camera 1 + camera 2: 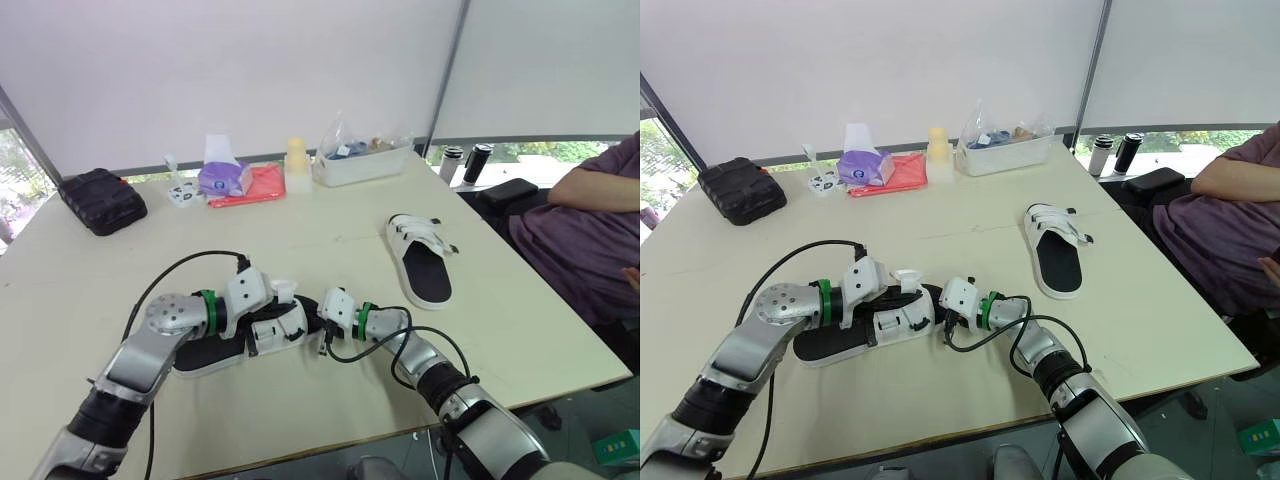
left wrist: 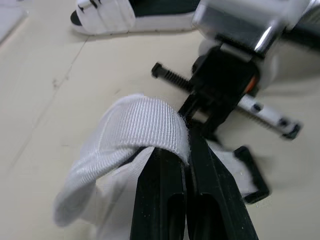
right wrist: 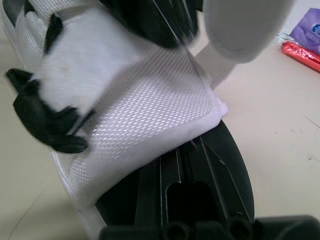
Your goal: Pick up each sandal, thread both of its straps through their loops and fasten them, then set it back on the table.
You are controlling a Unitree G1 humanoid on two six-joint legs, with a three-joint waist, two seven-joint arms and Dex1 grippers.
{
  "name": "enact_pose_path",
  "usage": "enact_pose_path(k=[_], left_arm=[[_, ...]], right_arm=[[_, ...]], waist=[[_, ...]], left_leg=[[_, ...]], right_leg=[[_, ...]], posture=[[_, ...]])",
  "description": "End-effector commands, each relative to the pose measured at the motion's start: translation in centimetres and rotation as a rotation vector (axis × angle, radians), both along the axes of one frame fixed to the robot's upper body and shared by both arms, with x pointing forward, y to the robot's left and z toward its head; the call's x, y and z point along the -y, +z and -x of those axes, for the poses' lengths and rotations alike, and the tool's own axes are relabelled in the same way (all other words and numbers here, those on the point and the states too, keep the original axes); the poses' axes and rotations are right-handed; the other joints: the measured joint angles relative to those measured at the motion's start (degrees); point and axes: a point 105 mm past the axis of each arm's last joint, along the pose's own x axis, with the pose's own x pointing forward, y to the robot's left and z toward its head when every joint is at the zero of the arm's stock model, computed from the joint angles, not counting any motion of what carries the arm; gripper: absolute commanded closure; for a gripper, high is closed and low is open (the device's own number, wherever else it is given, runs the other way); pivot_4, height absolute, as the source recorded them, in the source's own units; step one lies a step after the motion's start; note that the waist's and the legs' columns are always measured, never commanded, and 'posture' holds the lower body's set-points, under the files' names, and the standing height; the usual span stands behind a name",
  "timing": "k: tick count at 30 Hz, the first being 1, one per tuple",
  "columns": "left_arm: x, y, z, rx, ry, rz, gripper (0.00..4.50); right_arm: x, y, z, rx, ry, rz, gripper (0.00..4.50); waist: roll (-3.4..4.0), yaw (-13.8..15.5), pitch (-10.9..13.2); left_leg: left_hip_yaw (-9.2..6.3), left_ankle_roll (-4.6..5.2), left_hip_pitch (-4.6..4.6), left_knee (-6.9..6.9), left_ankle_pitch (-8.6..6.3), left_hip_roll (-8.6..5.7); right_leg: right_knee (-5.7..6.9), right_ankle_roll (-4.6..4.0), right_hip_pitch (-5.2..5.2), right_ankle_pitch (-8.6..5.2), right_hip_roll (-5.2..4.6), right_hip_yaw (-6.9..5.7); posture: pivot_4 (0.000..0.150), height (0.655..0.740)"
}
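The near sandal (image 1: 215, 352), black-soled with white straps, lies on the table (image 1: 330, 235) between my two arms. My left gripper (image 1: 283, 293) is shut on one white strap (image 2: 142, 125), which bends up in a loop over the fingertips (image 2: 172, 165). A black buckle loop (image 2: 250, 175) lies just beyond it. My right gripper (image 1: 322, 312) meets the sandal from the other side, and its shut fingers (image 3: 220, 165) are tucked under the edge of the white mesh upper. The second sandal (image 1: 420, 258) rests flat at the right with its straps lying across it.
Along the far edge stand a black case (image 1: 100, 200), a tissue pack (image 1: 224, 178) on a red cloth (image 1: 262, 188), a pale cup (image 1: 297, 165) and a clear tub (image 1: 362, 160). Two bottles (image 1: 452, 163) and a seated person (image 1: 590, 230) are at the right.
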Motion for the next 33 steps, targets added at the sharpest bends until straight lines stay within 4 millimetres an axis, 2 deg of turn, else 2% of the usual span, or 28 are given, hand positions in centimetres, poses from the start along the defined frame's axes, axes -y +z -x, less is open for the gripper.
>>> enact_pose_path(k=[1, 7, 11, 15, 25, 28, 33], left_arm=[[0.6, 1.2, -0.3, 0.077, -0.046, 0.003, 4.47], [1.4, 1.3, 1.4, -0.061, -0.105, 0.083, 4.47], [1.1, 0.2, 2.4, -0.092, -0.127, 0.029, 4.47], [0.7, -0.7, 2.7, -0.094, -0.120, 0.000, 4.47], [0.8, -0.9, 2.5, -0.099, -0.092, 0.009, 4.47], [0.8, -0.5, 3.0, -0.156, -0.099, 0.041, 3.69], [-0.3, 1.3, 2.2, -0.181, -0.002, 0.129, 1.38]], right_arm=[[6.2, -12.0, 4.9, -0.383, -0.108, 0.361, 4.50], [6.3, -12.1, 5.0, -0.387, -0.113, 0.360, 4.50], [6.3, -12.1, 5.0, -0.388, -0.113, 0.358, 4.50], [6.2, -12.1, 4.9, -0.387, -0.114, 0.356, 4.50], [6.3, -12.1, 4.9, -0.389, -0.114, 0.361, 4.50], [6.3, -12.1, 4.9, -0.389, -0.115, 0.360, 4.50], [6.4, -12.1, 4.9, -0.390, -0.113, 0.363, 4.50]], waist=[[0.00, 0.0, 0.0], [0.00, 0.0, 0.0], [0.00, 0.0, 0.0], [0.01, 0.0, 0.0], [0.02, 0.0, 0.0], [0.02, 0.0, 0.0], [0.00, 0.0, 0.0]], left_leg=[[0.00, 0.00, 0.00, 0.00, 0.00, 0.01], [0.00, 0.02, 0.01, -0.02, 0.01, 0.02], [-0.01, 0.02, 0.03, -0.02, 0.01, 0.02], [-0.01, 0.02, 0.03, -0.02, 0.00, 0.01], [-0.01, 0.01, 0.04, -0.02, 0.00, 0.01], [-0.01, 0.01, 0.03, -0.02, 0.00, 0.01], [-0.02, 0.02, 0.01, -0.02, 0.00, 0.01]], right_leg=[[0.00, 0.00, 0.01, 0.00, 0.00, 0.00], [0.03, 0.00, 0.02, 0.00, 0.00, 0.01], [0.03, 0.00, 0.03, 0.00, 0.01, 0.01], [0.03, 0.00, 0.03, 0.00, 0.00, 0.01], [0.03, 0.00, 0.02, 0.00, 0.00, 0.01], [0.03, 0.00, 0.02, 0.00, 0.00, 0.01], [0.03, 0.00, -0.01, 0.00, 0.00, 0.00]], posture=[[0.150, 0.7400], [0.150, 0.7400], [0.150, 0.7400], [0.150, 0.7400], [0.150, 0.7400], [0.150, 0.7400], [0.150, 0.7400]])
